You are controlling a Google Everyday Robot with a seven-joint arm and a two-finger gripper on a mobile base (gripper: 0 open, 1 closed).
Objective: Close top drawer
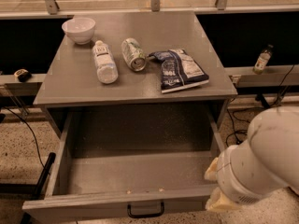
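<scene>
The top drawer [135, 171] is pulled far out of the grey cabinet [140, 85]; its deep box is empty. Its flat front panel [84, 205] runs along the bottom edge of the view, with the black bar handle [145, 211] at its centre. My white arm [261, 167] fills the lower right. My gripper [215, 190] shows only as cream-coloured parts under the arm, right at the front right corner of the drawer, by the end of the front panel. Most of it is hidden by the arm.
On the cabinet top lie a white bowl [78, 29], a plastic bottle [104, 62], a can [133, 54] and a chip bag [180, 69]. A small bottle [263, 59] stands on the right ledge. Cables [28, 129] trail on the floor on both sides.
</scene>
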